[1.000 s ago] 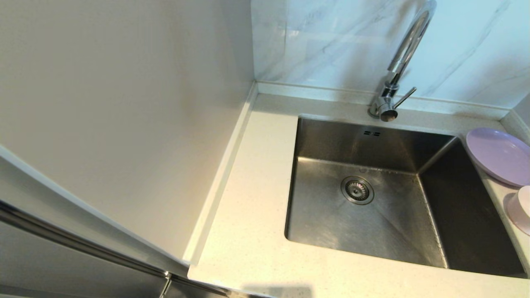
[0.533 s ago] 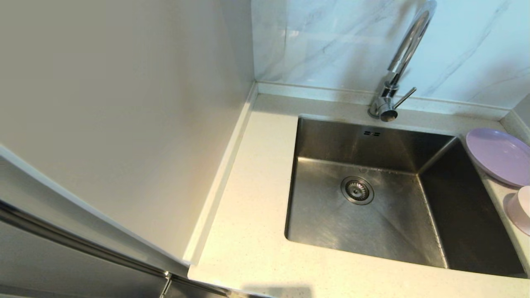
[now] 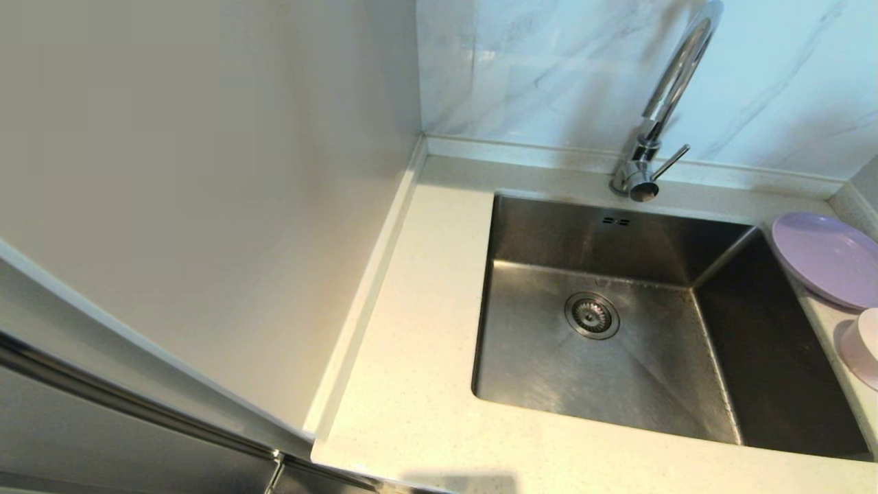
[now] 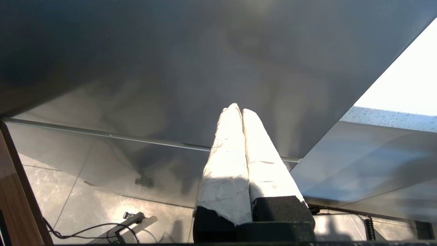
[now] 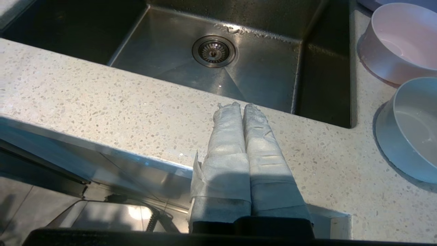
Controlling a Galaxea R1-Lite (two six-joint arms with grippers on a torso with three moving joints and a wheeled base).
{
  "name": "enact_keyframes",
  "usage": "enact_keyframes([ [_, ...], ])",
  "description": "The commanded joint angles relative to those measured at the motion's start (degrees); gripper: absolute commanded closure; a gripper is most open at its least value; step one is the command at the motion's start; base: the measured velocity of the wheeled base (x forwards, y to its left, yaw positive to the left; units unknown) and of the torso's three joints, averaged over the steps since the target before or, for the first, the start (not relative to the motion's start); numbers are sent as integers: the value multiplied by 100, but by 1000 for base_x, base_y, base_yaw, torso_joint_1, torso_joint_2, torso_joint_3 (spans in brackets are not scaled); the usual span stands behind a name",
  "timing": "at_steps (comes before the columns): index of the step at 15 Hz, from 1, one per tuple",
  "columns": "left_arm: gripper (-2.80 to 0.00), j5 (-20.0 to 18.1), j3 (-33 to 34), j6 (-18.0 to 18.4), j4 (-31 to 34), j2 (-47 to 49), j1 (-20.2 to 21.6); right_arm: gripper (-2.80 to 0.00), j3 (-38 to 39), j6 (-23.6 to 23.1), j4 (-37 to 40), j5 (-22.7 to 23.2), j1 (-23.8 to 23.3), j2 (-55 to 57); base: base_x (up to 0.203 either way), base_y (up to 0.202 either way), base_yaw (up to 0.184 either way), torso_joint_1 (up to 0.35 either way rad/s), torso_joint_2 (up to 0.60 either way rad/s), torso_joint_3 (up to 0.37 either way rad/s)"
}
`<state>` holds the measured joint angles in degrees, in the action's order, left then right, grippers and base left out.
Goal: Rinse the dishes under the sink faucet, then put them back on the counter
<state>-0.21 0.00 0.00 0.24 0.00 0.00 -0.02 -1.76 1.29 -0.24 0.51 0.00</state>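
The lilac plate [image 3: 826, 257] lies on the counter [image 3: 418, 329] to the right of the sink [image 3: 542, 370]. The pale pink bowl [image 3: 865, 346] stands upright just in front of the plate, at the view's right edge. The chrome faucet [image 3: 669, 89] rises behind the sink, and no water runs from it. Neither arm shows in the head view. My right gripper [image 5: 241, 105] is shut and empty, low at the counter's front edge, with the pink bowl [image 5: 399, 41] ahead to its right. My left gripper [image 4: 239, 108] is shut and empty, down by a grey cabinet panel.
A pale blue-grey bowl [image 5: 409, 128] stands on the counter in front of the pink one. A tall white panel [image 3: 206, 206] walls off the counter's left side. Marble tiles [image 3: 549, 62] back the faucet. The sink holds only its strainer drain [image 3: 591, 315].
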Motion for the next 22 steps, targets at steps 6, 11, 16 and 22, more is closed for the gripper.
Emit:
enact_keyframes([
  [6,0,3,0,0,2,0,0,0,53,204,55,-21,2,9,0,0,0,0,0,0],
  [11,0,3,0,0,2,0,0,0,54,281,47,-38,2,16,0,0,0,0,0,0],
  [16,0,3,0,0,2,0,0,0,48,281,47,-38,10,9,0,0,0,0,0,0],
  [22,0,-6,0,0,2,0,0,0,54,281,47,-38,10,9,0,0,0,0,0,0],
])
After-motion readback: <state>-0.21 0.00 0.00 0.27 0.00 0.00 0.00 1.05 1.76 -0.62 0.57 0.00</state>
